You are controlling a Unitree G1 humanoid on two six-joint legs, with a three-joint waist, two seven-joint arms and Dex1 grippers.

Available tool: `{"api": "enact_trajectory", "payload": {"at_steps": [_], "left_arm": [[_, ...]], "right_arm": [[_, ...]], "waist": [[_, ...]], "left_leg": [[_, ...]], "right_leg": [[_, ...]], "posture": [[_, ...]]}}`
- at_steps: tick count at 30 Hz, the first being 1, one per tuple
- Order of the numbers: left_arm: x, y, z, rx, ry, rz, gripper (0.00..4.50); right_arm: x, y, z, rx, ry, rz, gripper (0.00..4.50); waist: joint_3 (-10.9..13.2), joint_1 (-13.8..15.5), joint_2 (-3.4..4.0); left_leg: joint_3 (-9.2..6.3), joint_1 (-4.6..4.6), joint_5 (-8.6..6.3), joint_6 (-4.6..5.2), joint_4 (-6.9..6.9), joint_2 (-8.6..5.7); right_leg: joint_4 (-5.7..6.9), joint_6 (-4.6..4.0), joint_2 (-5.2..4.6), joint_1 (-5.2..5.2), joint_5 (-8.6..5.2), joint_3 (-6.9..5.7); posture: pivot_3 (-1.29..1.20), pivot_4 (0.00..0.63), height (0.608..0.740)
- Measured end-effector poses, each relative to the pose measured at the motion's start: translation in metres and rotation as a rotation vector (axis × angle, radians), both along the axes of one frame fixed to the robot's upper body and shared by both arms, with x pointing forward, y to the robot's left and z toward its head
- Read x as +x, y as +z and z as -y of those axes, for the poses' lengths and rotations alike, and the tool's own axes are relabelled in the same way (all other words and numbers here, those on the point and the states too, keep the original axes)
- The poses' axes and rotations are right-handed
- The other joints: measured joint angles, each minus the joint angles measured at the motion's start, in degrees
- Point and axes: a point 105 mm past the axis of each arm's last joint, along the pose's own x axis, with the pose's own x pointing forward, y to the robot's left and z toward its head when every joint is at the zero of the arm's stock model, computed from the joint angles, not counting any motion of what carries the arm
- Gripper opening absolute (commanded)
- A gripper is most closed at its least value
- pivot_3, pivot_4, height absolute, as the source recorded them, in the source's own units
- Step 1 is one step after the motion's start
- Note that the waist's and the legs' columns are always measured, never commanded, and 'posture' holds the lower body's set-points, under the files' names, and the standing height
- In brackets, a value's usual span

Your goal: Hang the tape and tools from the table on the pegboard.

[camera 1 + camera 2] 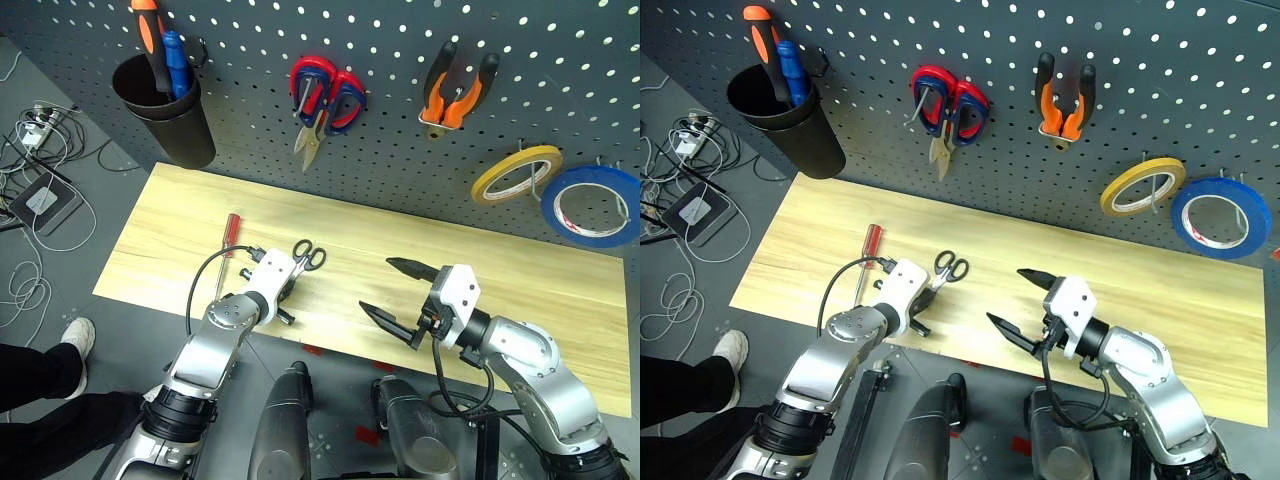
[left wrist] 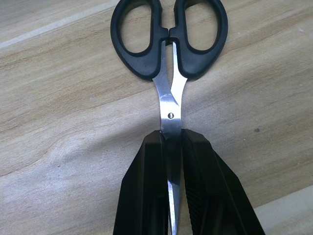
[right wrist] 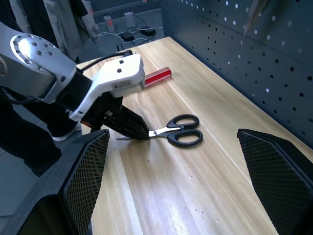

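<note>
Going left to right: screwdriver (image 1: 230, 240) lay on the table (image 1: 560, 290), unhung. Left gripper (image 3: 139, 133) was clamped on the scissors' (image 2: 169, 44) blades (flat on the wood), right gripper (image 1: 393, 290) gaped empty. Pliers (image 1: 458, 90) were already on the pegboard (image 1: 400, 160).

left end effector (image 1: 291, 279) seemingly gripping scissors (image 1: 308, 255), table (image 1: 560, 300)

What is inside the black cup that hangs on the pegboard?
In the black cup stand an orange-and-black screwdriver and a blue handle. Their lower ends are hidden by the cup's wall.
</note>
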Motion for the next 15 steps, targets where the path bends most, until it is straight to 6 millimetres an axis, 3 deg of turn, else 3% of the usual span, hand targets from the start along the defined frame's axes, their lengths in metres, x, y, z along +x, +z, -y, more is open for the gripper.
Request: {"api": "enact_trajectory", "payload": {"at_steps": [9, 15], "left_arm": [[-0.017, -0.005, -0.003, 0.011, -0.030, 0.021, 0.15], [-0.035, 0.013, 0.003, -0.006, -0.090, 0.162, 0.15]], "right_arm": [[0.003, 0.006, 0.007, 0.004, 0.001, 0.026, 4.50], [0.001, 0.008, 0.016, 0.017, 0.010, 0.012, 4.50]], "waist": [[-0.1, 0.2, -0.01], [-1.4, 0.9, -0.09]], "left_leg": [[0.04, -0.11, 0.02, -0.04, -0.06, 0.02], [0.07, -0.76, 0.06, -0.11, 0.05, 0.00]], "right_leg": [[-0.11, 0.00, -0.10, -0.13, 0.00, -0.13], [0.15, 0.00, -0.25, -0.82, 0.01, -0.35]], "posture": [[-0.07, 0.384, 0.740], [-0.05, 0.309, 0.740]]}}
